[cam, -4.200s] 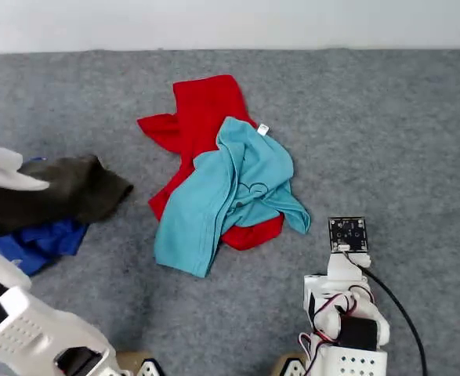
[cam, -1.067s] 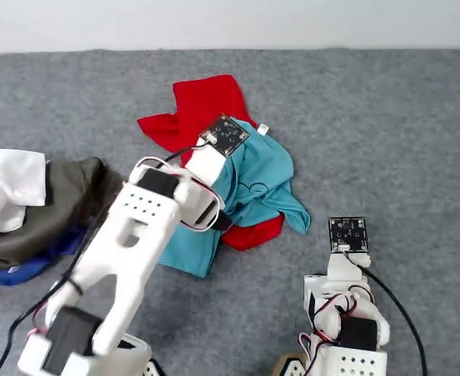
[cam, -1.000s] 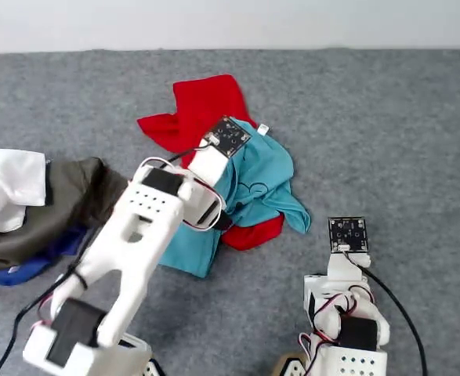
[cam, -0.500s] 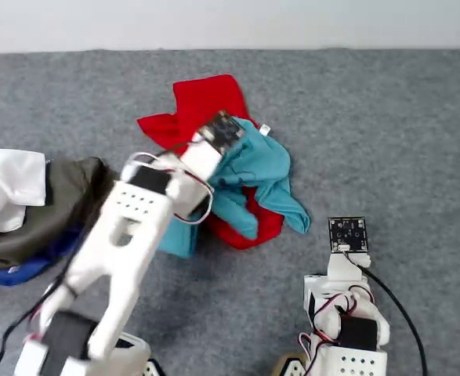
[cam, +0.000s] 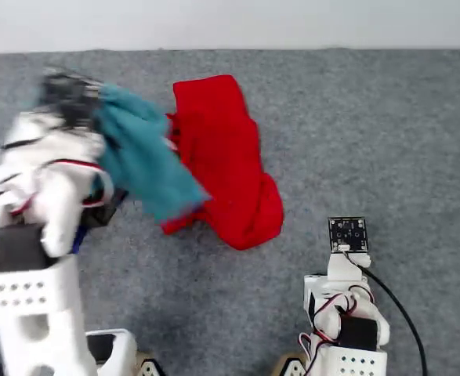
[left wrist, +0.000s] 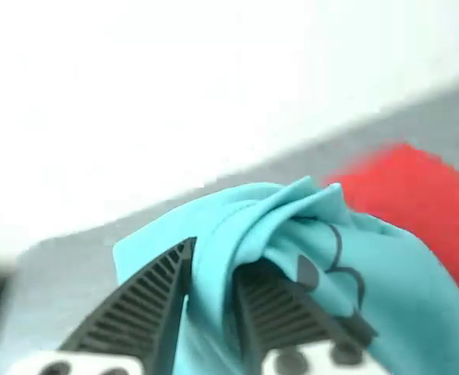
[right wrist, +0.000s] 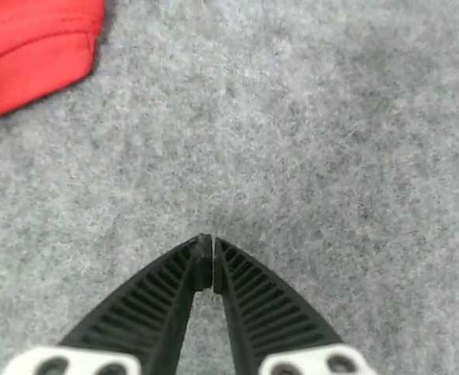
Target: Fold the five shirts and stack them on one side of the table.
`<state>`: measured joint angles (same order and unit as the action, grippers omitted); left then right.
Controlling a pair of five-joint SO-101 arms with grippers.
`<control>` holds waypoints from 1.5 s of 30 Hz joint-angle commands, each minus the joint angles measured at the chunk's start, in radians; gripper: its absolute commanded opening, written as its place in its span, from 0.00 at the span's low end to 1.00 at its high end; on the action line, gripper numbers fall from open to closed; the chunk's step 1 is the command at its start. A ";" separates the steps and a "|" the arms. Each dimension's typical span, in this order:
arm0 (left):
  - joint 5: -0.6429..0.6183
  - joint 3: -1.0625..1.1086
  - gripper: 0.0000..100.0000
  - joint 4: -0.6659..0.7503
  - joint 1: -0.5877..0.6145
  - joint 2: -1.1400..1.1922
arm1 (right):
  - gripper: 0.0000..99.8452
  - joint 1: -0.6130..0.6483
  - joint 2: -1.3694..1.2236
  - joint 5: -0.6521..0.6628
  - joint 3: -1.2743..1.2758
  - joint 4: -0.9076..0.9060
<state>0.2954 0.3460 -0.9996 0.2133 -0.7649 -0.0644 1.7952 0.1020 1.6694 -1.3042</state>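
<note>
**Teal shirt held up, red shirt on the desk**

High view: the left arm [cam: 38, 196] stands at the left of the grey desk [cam: 386, 133] and holds up the teal shirt [cam: 143, 160], just beside the crumpled red shirt [cam: 226, 157] lying in the middle. The right arm [cam: 343, 313] is at the near edge, well apart.

Left wrist view: the left jaws are pinched on a fold of the teal shirt.

Right wrist view: the right jaws are pressed together with nothing between them, over bare desk.
</note>
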 commanded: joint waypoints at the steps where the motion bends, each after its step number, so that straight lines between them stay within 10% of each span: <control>1: 0.011 -0.067 0.02 0.107 0.196 -0.046 | 0.01 -0.005 0.012 -0.006 0.014 -0.002; 8: 0.026 -0.024 0.02 0.222 0.463 -0.038 | 0.01 -0.005 0.012 -0.006 0.014 -0.002; 18: 0.299 0.389 0.11 0.316 0.526 -0.051 | 0.01 -0.005 0.012 -0.006 0.014 -0.002; 23: 0.295 0.331 0.31 0.173 0.595 -0.158 | 0.01 -0.005 0.012 -0.006 0.014 -0.002; 45: 0.157 0.140 0.31 -0.419 0.542 -0.471 | 0.01 -0.005 0.012 -0.006 0.014 -0.002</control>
<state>0.4856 0.5715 -1.3188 0.7810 -1.2298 -0.0644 1.7952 0.1020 1.6694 -1.3042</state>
